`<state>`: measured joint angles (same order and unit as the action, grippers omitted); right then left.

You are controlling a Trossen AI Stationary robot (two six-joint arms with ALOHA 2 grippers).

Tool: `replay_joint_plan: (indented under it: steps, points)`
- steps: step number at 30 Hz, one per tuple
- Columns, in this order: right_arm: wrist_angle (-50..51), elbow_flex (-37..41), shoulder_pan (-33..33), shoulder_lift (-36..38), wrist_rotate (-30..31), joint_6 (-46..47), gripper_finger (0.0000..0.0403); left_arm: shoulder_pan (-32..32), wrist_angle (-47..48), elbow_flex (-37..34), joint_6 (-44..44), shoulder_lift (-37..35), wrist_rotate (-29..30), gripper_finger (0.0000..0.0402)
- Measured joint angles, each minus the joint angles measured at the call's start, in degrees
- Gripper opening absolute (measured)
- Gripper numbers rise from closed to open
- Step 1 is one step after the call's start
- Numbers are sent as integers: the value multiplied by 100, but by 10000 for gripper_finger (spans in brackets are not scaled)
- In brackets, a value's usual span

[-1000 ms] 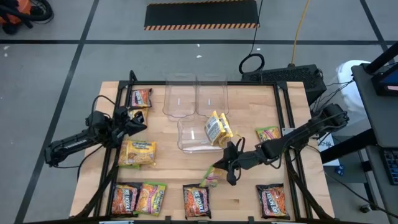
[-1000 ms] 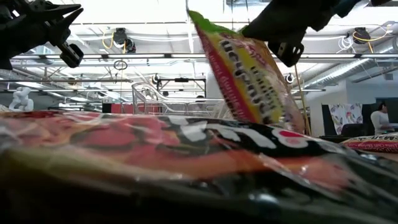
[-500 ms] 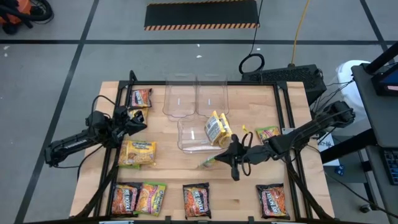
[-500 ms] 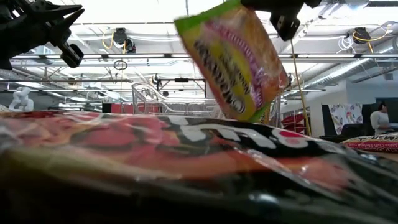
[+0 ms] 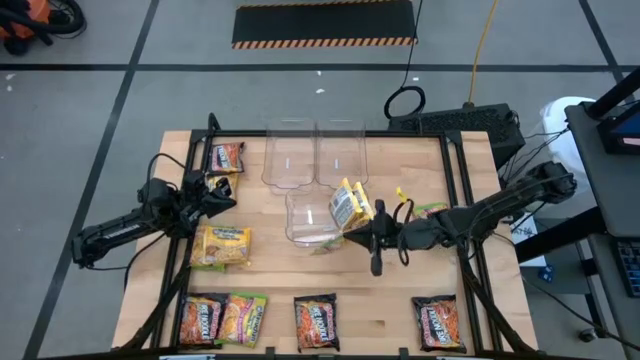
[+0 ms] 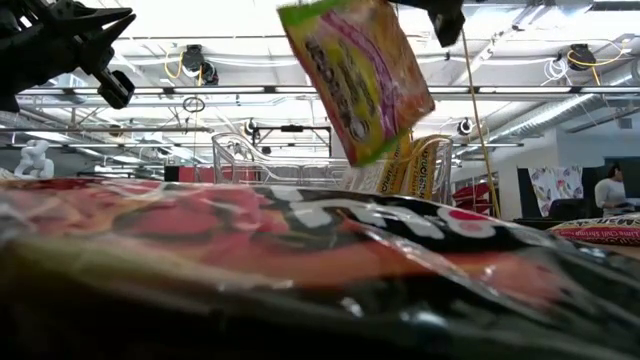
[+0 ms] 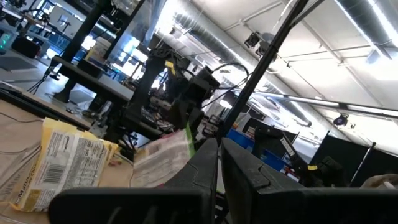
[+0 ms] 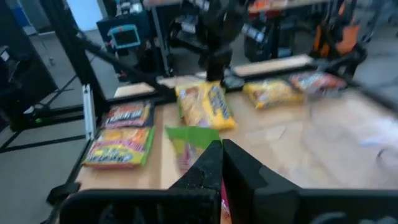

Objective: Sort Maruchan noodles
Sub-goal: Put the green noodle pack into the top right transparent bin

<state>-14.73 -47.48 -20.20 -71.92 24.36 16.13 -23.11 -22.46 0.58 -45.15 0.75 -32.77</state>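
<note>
My right gripper (image 5: 374, 236) is shut on a lime-green Maruchan packet (image 6: 355, 75), held up in the air near the closest clear bin (image 5: 312, 218). That bin has yellow packets (image 5: 350, 205) leaning in its right end. The held packet also shows in the right wrist view (image 8: 189, 140) and in the left wrist view (image 7: 165, 157). My left gripper (image 5: 226, 192) waits shut and empty at the table's left, above a yellow packet (image 5: 224, 183). Other packets lie flat on the table. My right gripper pinches the lime-green packet at its upper edge (image 6: 405, 12) between the two fingers. The fingers (image 8: 211, 163) come about level from the table's right side. The packet hangs tilted below them, clear of the table.
Two more clear bins (image 5: 290, 155) (image 5: 341, 150) stand at the far middle. Packets lie at the far left (image 5: 227, 157), left (image 5: 222, 245) and under my right arm (image 5: 432, 212). Others line the near edge (image 5: 200, 318) (image 5: 245, 318) (image 5: 316, 322) (image 5: 437, 322).
My right gripper has risen and gone toward the table's far edge, nearer the bin with the yellow packets, rolling its wrist. The lime-green packet has gone up with it and turned about, still hanging clear of the table.
</note>
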Motion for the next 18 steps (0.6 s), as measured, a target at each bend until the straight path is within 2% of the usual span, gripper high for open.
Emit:
replay_joint_plan:
  steps: [8,18]
  points:
    - [-89,-478,633,35,-18,-1017,0,0,46,2,44,-2,0,26]
    - [-121,-794,1530,36,-42,-1307,0,0,44,2,44,0,-2,26]
